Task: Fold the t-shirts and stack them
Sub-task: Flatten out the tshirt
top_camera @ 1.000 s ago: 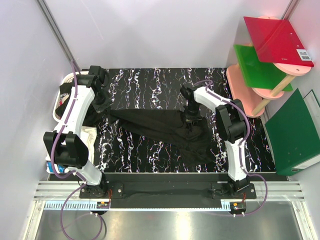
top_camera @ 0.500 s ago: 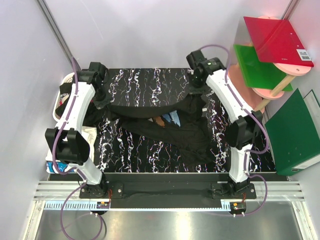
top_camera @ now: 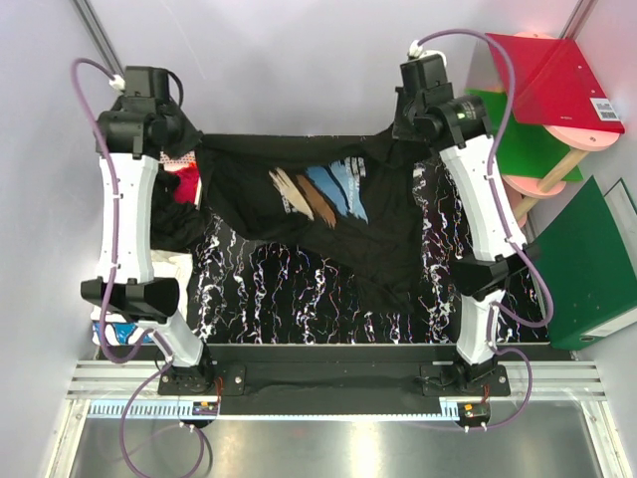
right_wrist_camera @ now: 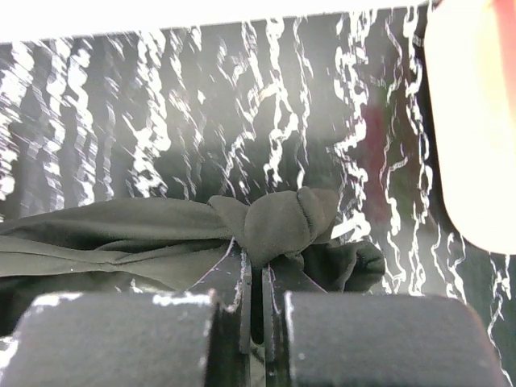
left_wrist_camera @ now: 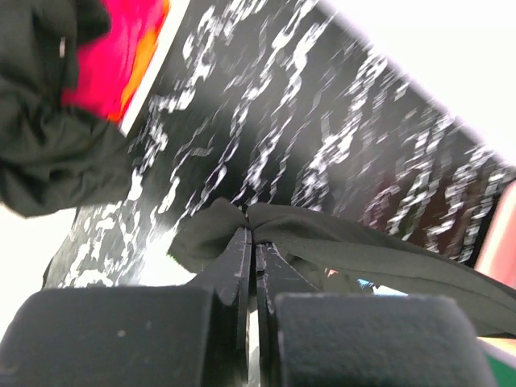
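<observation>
A black t-shirt (top_camera: 328,234) with a blue, white and tan chest print (top_camera: 320,191) hangs spread in the air between both arms, its lower part trailing onto the black marbled table (top_camera: 289,294). My left gripper (top_camera: 195,149) is shut on its left top corner, and the wrist view shows the cloth (left_wrist_camera: 242,222) pinched at the fingertips. My right gripper (top_camera: 396,134) is shut on the right top corner, with bunched cloth (right_wrist_camera: 274,222) at its tips. More black cloth (top_camera: 184,227) and a red shirt (top_camera: 186,184) lie at the left, also in the left wrist view (left_wrist_camera: 113,56).
A white slatted basket (top_camera: 105,324) with clothes stands at the table's left edge. At the right are a pink stand (top_camera: 498,179) with red (top_camera: 552,80) and green (top_camera: 523,134) folders, and a dark green folder (top_camera: 587,269).
Both arms rose and swung toward the back of the table, lifting the black shirt off the surface and stretching it wide. The chest print now faces the camera.
</observation>
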Robot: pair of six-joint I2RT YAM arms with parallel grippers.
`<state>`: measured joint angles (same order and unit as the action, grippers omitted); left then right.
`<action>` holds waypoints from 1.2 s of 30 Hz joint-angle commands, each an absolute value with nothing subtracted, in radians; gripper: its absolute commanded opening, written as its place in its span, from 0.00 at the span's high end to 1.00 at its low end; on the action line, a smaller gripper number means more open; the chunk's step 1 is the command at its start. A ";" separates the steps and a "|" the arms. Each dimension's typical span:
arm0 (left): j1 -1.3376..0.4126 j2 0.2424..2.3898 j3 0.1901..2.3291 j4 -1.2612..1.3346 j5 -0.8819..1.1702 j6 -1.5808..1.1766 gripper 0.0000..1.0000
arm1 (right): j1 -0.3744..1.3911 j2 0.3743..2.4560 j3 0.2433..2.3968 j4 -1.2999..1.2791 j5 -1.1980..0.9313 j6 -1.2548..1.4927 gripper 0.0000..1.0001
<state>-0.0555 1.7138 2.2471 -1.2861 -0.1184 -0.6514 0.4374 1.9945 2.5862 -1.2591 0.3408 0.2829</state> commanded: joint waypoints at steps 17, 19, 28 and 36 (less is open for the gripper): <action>-0.061 0.936 1.928 -1.147 -0.156 -0.471 1.00 | 0.440 1.003 1.901 -0.891 0.219 0.193 1.00; -0.063 0.884 1.948 -1.150 -0.158 -0.463 1.00 | 0.440 0.963 1.916 -0.902 0.212 0.192 1.00; -0.064 1.047 2.140 -1.146 -0.204 -0.480 1.00 | 0.440 1.037 1.896 -0.809 0.408 0.127 1.00; -0.063 1.538 2.027 -1.132 -0.008 -0.537 1.00 | 0.427 1.423 1.806 -0.686 0.459 0.135 1.00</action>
